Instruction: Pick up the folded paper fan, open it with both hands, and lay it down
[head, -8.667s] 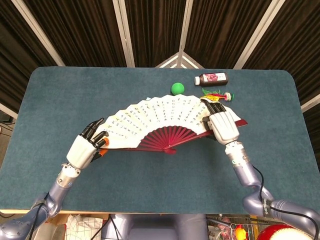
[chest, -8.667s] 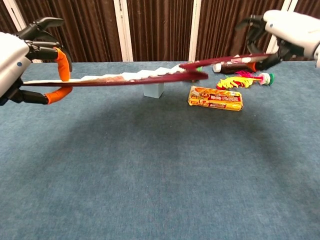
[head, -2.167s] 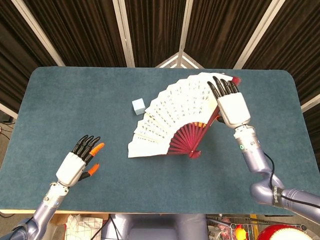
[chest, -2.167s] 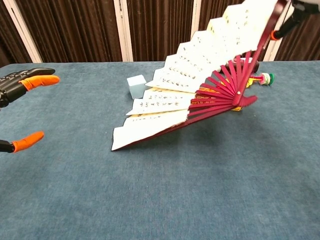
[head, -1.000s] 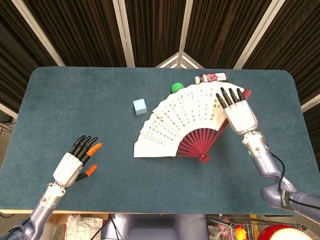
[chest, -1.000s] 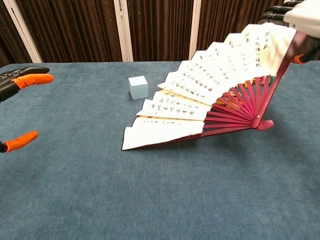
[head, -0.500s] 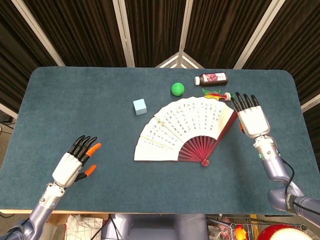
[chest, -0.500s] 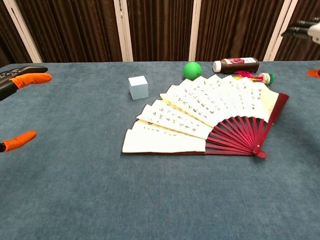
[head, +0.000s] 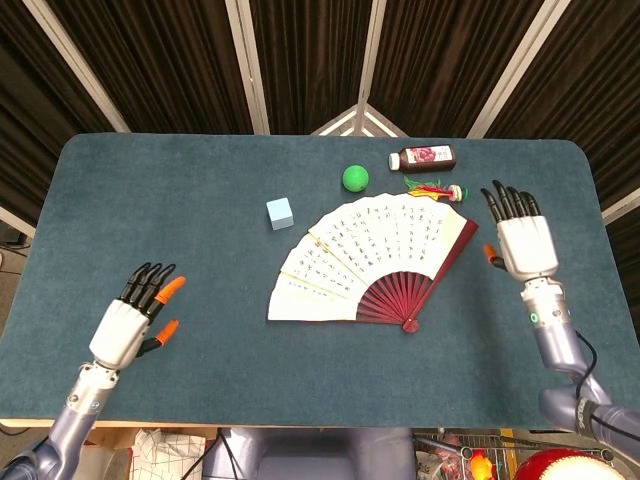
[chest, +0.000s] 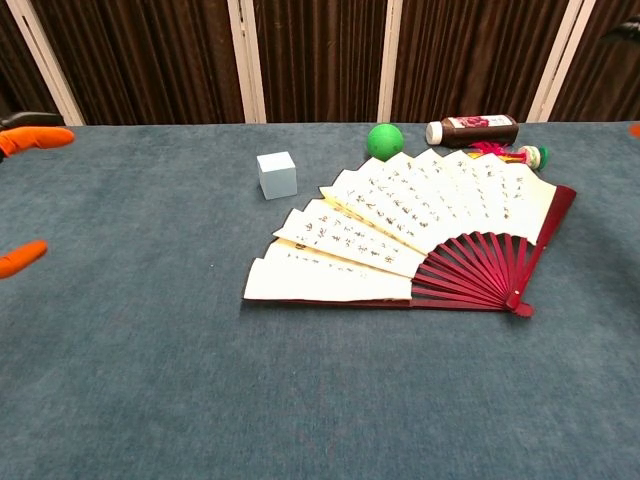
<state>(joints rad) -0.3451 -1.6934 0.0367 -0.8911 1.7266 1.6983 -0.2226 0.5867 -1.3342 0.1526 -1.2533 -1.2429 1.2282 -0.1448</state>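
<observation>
The paper fan lies spread open and flat on the blue table, cream leaf with dark writing and red ribs meeting at a pivot near the front; in the chest view the fan fills the centre right. My right hand hovers just right of the fan's red guard stick, fingers spread, holding nothing. My left hand is far off at the front left, fingers apart and empty; only its orange fingertips show at the chest view's left edge.
A pale blue cube sits left of the fan. Behind the fan are a green ball, a lying brown bottle and a colourful feathered toy. The table edge runs close to my right hand.
The fan, held up and tilted earlier, now lies flat. My right hand has let go and drawn away to the right. My left hand has shifted further left.
</observation>
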